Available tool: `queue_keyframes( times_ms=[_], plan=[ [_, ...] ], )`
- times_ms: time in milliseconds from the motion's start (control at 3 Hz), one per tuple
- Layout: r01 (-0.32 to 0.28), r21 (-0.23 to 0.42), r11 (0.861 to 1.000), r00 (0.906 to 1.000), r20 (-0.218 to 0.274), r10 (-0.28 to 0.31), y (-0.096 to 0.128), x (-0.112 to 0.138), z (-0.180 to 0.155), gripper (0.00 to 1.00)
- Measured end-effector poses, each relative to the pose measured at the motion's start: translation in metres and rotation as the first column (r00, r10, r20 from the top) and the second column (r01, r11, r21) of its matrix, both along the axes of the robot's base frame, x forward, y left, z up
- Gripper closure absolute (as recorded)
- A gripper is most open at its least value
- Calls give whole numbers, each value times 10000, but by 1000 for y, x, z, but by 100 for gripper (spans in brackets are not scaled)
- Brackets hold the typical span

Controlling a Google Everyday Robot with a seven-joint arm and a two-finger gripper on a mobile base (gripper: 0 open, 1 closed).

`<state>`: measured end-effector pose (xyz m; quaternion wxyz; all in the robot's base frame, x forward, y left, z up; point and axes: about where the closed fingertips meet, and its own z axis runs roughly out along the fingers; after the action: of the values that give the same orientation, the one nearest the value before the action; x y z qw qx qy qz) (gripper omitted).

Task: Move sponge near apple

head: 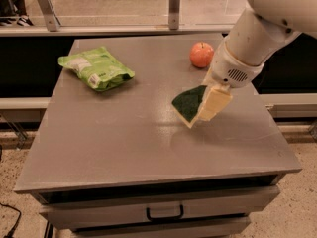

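Note:
The sponge (188, 103), dark green top on pale yellow foam, hangs tilted in my gripper (205, 103), lifted a little above the grey table (124, 133). The gripper is shut on the sponge's right side; one cream finger (214, 103) covers part of it. The red-orange apple (201, 54) sits on the table at the back right, just behind and slightly right of the sponge, a short gap away. The white arm (257, 29) comes in from the upper right.
A light green crinkly snack bag (95, 67) lies at the back left of the table. A metal rail with posts (173, 6) runs behind the table. A drawer with a handle (164, 213) is under the front edge.

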<state>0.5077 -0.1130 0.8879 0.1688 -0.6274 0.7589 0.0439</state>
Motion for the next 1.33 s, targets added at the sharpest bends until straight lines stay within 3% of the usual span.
queue_keyframes(
  times_ms=[333, 667, 1333],
  plan=[
    [1135, -156, 9934, 9931, 301, -1130, -43, 37, 5, 100],
    [1878, 6, 9822, 9814, 396, -1876, -67, 71, 2, 100],
    [2222, 645, 9729, 9740, 296, -2245, -67, 120, -12, 100]
  ],
)
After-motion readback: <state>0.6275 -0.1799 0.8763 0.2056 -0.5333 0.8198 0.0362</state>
